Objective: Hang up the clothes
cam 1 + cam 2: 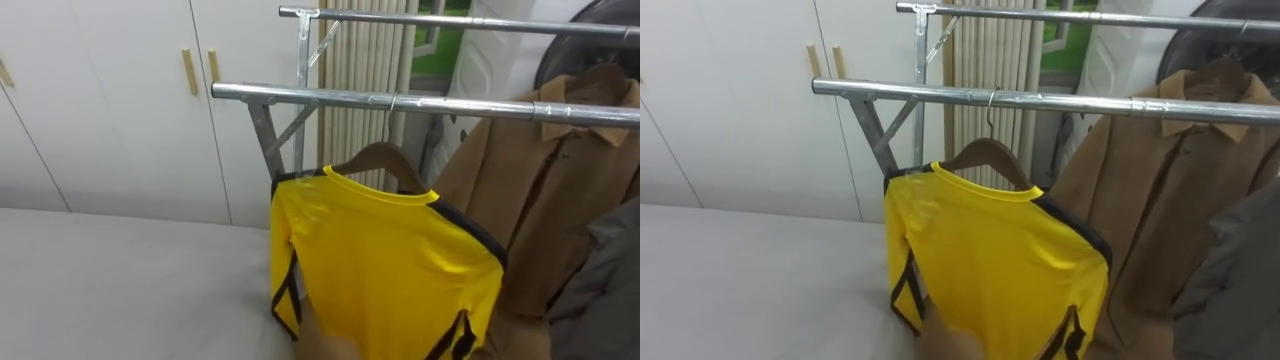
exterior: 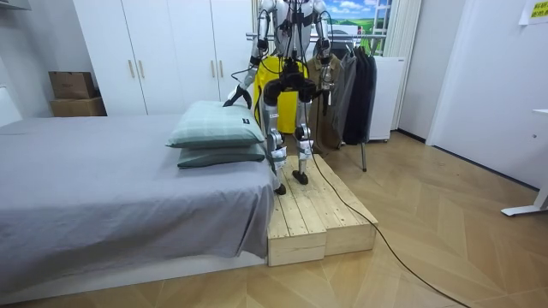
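A grey bed (image 2: pixel 103 171) is seen nearest, with two green pillows (image 2: pixel 218 128) stacked at the corner next to the robot. A wooden platform (image 2: pixel 317 214) is set against the side of the bed, and the robot is seen standing on its far end, facing the clothes rack. The left hand (image 2: pixel 235 100) is held low, just beside the pillows, and the right hand (image 2: pixel 324 92) is lowered at the robot's side. The fingers of both hands are open.

Before the robot, the yellow shirt (image 1: pixel 390 260) with dark trim is hung on a wooden hanger (image 1: pixel 385 160), whose hook is placed over the front rail (image 1: pixel 300 95), towards its left end. To the right on the rear rail a brown coat (image 1: pixel 540 190) is hung, with a grey garment (image 1: pixel 610 280) at the right edge. The rear rail (image 1: pixel 450 20) is seen higher and further back. A white wardrobe (image 1: pixel 120 100) is seen behind the rack's left end.
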